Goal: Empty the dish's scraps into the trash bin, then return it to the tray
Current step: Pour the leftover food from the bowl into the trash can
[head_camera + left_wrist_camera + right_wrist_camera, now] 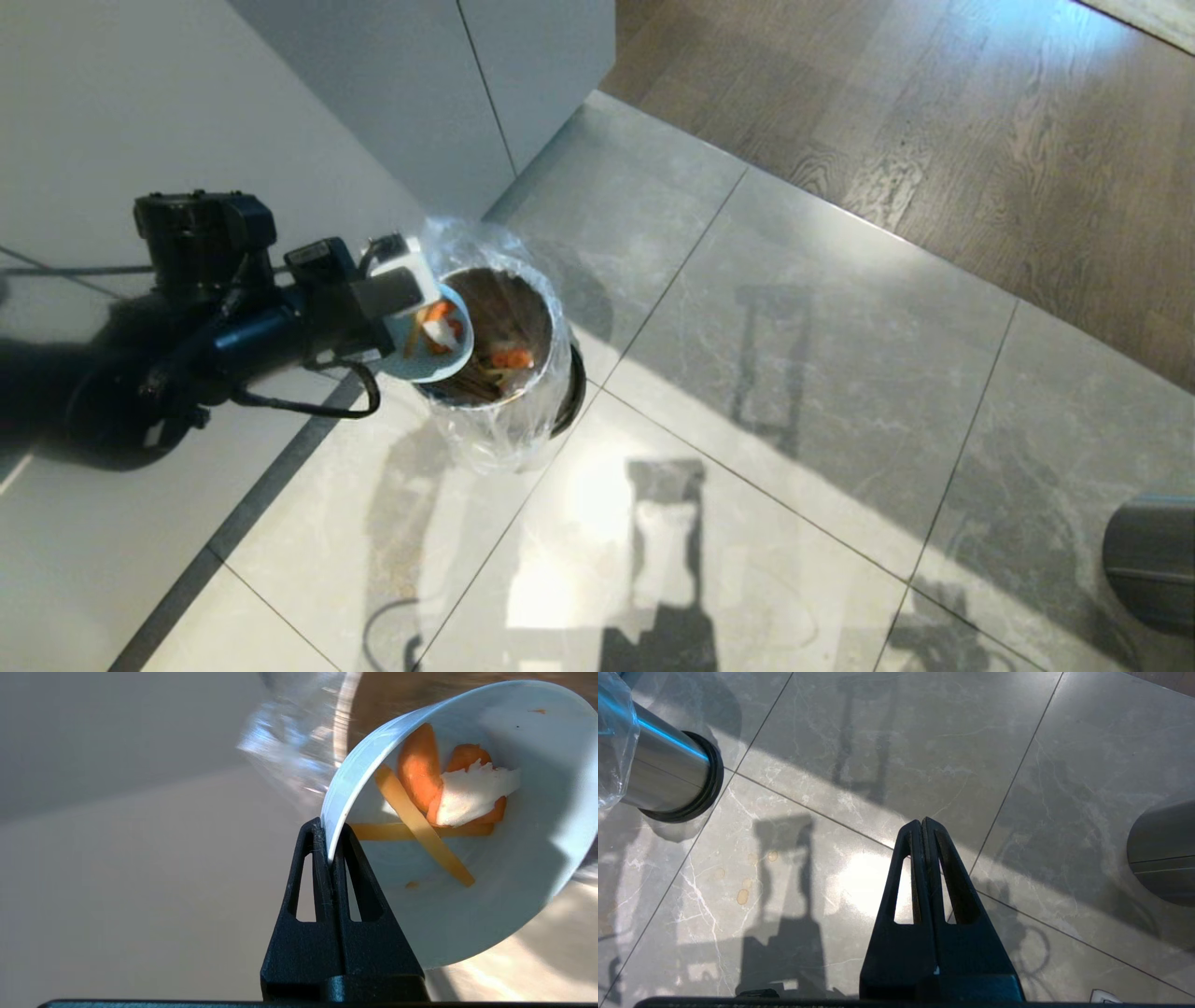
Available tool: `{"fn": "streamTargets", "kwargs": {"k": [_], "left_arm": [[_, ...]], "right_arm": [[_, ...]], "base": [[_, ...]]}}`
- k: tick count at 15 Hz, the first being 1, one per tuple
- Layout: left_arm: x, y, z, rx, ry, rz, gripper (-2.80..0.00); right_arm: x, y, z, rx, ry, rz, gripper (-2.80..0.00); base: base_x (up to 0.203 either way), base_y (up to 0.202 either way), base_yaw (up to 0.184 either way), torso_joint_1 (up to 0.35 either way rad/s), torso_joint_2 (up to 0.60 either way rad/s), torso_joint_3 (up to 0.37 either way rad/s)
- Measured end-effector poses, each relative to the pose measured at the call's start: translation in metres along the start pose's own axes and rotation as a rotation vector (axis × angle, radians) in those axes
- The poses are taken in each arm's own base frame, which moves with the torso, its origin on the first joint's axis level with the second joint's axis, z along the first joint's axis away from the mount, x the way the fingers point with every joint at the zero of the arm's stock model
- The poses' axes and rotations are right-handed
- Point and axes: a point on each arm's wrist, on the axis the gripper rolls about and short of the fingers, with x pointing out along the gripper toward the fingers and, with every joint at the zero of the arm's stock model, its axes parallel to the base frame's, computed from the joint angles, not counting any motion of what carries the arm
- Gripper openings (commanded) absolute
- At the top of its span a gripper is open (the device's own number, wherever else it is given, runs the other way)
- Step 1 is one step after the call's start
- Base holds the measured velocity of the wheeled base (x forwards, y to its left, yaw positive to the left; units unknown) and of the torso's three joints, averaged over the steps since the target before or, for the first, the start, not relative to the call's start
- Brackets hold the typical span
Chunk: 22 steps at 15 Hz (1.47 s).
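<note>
The right gripper [923, 826] hangs over the floor tiles [794, 392], fingers pressed together on nothing. Farther off on the left, the left gripper [329, 833] pinches the rim of the dish [439, 359], tipped over the left edge of the bin [509, 373]. Scraps [439, 798] cling inside the dish; others lie in the bin

- The dish [551, 826] is plain pale blue-white.
- The scraps [439, 793] are orange chunks, one whitish piece and yellowish sticks.
- The trash bin [663, 779] is shiny steel with a black base ring and a clear crinkly liner [485, 439].
- The left gripper [329, 833] and right gripper [923, 826] are black.
- The floor tiles [803, 373] are grey, marbled with pale veins.
- The wooden floor [980, 121] is grained brown.
</note>
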Motion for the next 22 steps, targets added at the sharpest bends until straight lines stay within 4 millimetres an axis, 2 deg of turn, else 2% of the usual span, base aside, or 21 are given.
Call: {"fn": "streamTargets", "kwargs": {"k": [6,8,13,18,22], "left_arm": [[0.011,0.017,0.006,0.237,0.041,0.122,-2.80],[0.012,0.016,0.011,0.287,0.072,0.132,-2.80],[0.009,0.000,0.040,0.309,0.201,0.149,-2.80],[0.012,-0.004,0.045,0.329,0.213,0.156,-2.80],[0.012,-0.007,0.055,0.448,0.336,0.178,-2.80]], "right_arm": [[0.000,0.000,0.000,0.000,0.000,0.000,-2.80],[0.000,0.000,0.000,0.000,0.000,0.000,-2.80],[0.000,0.000,0.000,0.000,0.000,0.000,-2.80],[0.000,0.000,0.000,0.000,0.000,0.000,-2.80],[0.000,0.000,0.000,0.001,0.000,0.000,-2.80]], "base": [[0.000,0.000,0.000,0.000,0.00,0.000],[0.000,0.000,0.000,0.000,0.00,0.000],[0.000,0.000,0.000,0.000,0.00,0.000],[0.000,0.000,0.000,0.000,0.00,0.000],[0.000,0.000,0.000,0.000,0.00,0.000]]}}
